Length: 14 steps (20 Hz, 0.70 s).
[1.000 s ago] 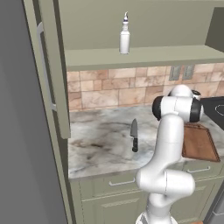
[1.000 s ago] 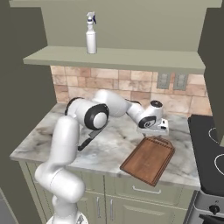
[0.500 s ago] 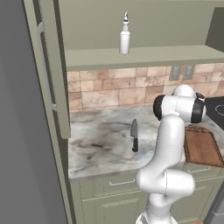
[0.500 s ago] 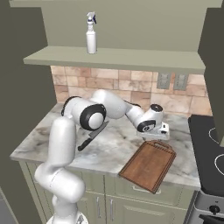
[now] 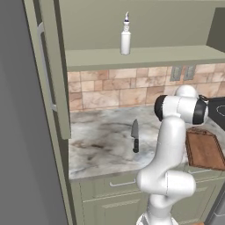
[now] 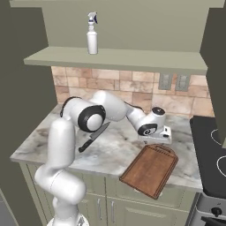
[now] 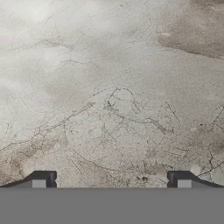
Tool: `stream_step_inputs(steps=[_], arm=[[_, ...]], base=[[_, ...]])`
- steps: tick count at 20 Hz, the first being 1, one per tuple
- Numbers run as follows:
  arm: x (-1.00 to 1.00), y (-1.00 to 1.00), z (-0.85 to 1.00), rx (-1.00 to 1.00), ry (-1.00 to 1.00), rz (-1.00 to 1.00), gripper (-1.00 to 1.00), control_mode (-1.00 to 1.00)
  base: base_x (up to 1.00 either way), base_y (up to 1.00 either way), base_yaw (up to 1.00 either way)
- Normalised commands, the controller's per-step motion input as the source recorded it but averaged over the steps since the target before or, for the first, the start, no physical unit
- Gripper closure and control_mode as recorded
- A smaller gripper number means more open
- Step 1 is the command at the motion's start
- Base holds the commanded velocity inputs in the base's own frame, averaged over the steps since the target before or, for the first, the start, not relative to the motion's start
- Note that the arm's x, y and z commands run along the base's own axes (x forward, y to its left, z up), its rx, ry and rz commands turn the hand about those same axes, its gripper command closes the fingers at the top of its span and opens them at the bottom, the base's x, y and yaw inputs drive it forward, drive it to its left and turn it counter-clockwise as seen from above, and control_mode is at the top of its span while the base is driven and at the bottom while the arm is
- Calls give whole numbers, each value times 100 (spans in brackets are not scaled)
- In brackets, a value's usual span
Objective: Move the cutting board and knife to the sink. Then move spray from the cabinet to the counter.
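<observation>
The reddish-brown cutting board (image 6: 150, 170) lies on the marble counter (image 6: 110, 152) near its front edge, its handle loop pointing toward the wall. The board (image 5: 204, 149) also shows right of the arm. My gripper (image 6: 154, 142) hangs open just above the counter, right behind the board's handle end, pointing down. In the hand view the gripper (image 7: 111, 180) has only bare marble between its fingertips (image 7: 43, 179). The black-handled knife (image 5: 135, 137) lies on the counter left of the board; in the right base view the knife (image 6: 94, 137) is partly behind the arm. The white spray (image 5: 125, 37) stands on the cabinet shelf (image 5: 154, 57). The sink is out of view.
A black stovetop (image 6: 212, 154) borders the counter on the right. The tall grey fridge (image 5: 22, 132) and an open cabinet door (image 5: 52, 66) stand at the left. Brick backsplash with outlets (image 6: 174, 81) runs behind the counter.
My gripper has moved a little toward the counter's front edge, pushing the board ahead of it, still open. The board has slid toward the front edge; the knife and spray have not moved.
</observation>
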Motion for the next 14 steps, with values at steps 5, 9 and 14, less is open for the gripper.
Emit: stream_step_inputs(steps=[5, 9, 14], arm=[[-45, -2, -27, 0, 0, 0, -100, -100], [-42, -1, -26, 0, 0, 0, -100, -100], [-10, 2, -9, 1, 0, 0, -100, -100]], base=[[0, 0, 0], [0, 0, 0], [0, 0, 0]])
